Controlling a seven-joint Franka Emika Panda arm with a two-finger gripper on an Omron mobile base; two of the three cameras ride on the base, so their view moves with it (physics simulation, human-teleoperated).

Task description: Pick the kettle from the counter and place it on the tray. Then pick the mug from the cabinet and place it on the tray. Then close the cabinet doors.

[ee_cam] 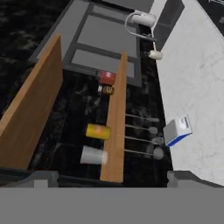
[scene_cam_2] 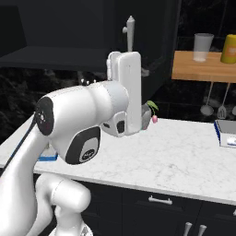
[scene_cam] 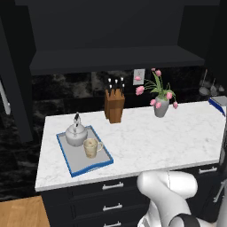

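Kettle (scene_cam: 76, 132) sitting on tray (scene_cam: 103, 162) at counter's (scene_cam: 146, 142) left end, mug (scene_cam: 91, 147) just beside it toward front edge, also on tray. Cabinet (scene_cam: 111, 35) above standing open, shelf bare; one dark door (scene_cam: 13, 84) hanging open at left. Knife block (scene_cam: 115, 105) and flower vase (scene_cam: 161, 106) standing near backsplash. Gripper (ee_cam: 113, 176) looking along wooden shelf (ee_cam: 114, 122) carrying yellow cup (ee_cam: 98, 131) and clear cup (ee_cam: 92, 155); jaw state: cannot tell.
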